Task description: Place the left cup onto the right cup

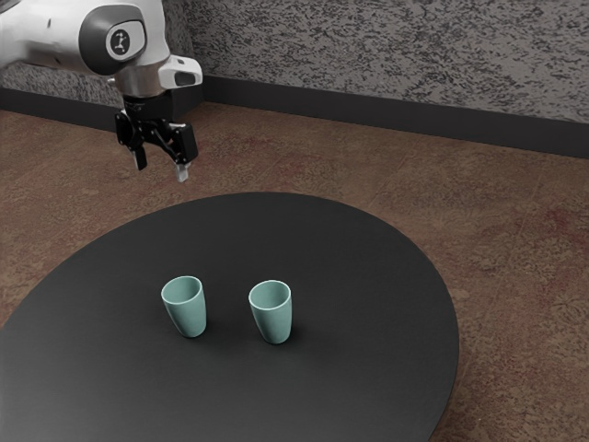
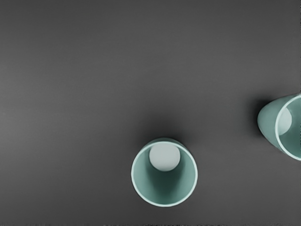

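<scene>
1. Nearest is the round black bench (image 1: 386, 276). Bare dark surface lies all around the two cups, which stand well in from its rim.
2. The left cup (image 1: 184, 306) and the right cup (image 1: 271, 311) stand upright side by side, near each other but not touching. Both are pale teal, without handles, narrower at the base, with their mouths open upward.
3. In the wrist view, one cup (image 2: 164, 172) is seen from above with a round rim and a pale bottom. A second cup (image 2: 284, 125) stands apart from it. I cannot tell which is which.
4. Farther back and high up, the hand (image 1: 162, 168) hangs over the bench's far edge toward the exterior view's left. It is well apart from the left cup, its fingers are spread and it holds nothing.
5. Beyond lie a brown floor (image 1: 497, 212) and a rough grey wall (image 1: 396, 46).
</scene>
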You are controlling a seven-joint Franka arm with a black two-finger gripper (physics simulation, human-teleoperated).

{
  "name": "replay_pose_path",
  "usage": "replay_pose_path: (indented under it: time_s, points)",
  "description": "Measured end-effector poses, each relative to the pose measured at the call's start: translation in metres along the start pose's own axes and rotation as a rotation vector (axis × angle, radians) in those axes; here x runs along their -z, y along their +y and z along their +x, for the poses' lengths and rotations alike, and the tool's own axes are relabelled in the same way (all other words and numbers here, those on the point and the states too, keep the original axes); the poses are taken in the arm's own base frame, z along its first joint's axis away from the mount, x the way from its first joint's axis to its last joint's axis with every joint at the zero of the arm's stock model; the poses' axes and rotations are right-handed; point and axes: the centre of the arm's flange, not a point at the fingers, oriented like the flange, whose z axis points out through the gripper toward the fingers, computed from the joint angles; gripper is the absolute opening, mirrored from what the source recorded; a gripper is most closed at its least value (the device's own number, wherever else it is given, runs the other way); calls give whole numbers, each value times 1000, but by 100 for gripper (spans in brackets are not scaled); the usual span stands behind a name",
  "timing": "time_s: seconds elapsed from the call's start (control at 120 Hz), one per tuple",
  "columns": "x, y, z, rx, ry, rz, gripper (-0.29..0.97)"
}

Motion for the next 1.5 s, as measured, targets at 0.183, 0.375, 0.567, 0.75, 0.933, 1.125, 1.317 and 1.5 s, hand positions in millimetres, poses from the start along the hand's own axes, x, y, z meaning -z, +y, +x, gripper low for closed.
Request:
replay_pose_path:
  time_s: [0.183, 0.375, 0.567, 0.75, 0.933, 1.125, 1.317, 1.5]
  points:
    - [-2, 1, 0, -7, -7, -3, 68]
    - [-41, 7, -4, -19, -79, -7, 68]
    - [-79, 3, -7, -14, -111, -10, 68]
    - [-102, 3, -7, -13, -105, -10, 68]
    - [-123, 4, -9, -15, -105, -11, 68]
    - [-149, 2, -14, -7, -116, -14, 68]
    - [-168, 4, -16, -3, -115, -21, 68]
    - [-178, 3, -15, 1, -105, -23, 68]
